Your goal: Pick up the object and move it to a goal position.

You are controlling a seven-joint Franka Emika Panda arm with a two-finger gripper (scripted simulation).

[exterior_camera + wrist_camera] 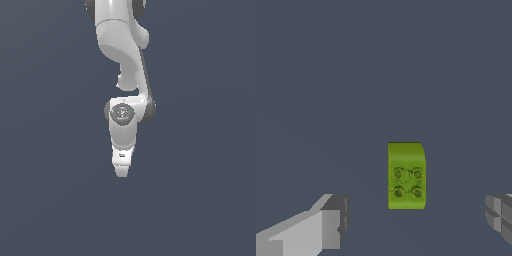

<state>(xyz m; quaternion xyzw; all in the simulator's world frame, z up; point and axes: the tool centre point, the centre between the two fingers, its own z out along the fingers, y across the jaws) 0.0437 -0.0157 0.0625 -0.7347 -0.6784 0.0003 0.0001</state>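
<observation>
Plain slate-gray ground lies under the yellow-green block (406, 175), four round studs on its face. It sits between and just ahead of the gripper (418, 227), whose fingers (331, 225) stand wide apart, touching nothing.

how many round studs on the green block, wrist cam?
4, in a two-by-two cluster on one half of the yellow-green rectangular block, which lies between the open white gripper's fingers. The exterior view hides the block.
</observation>
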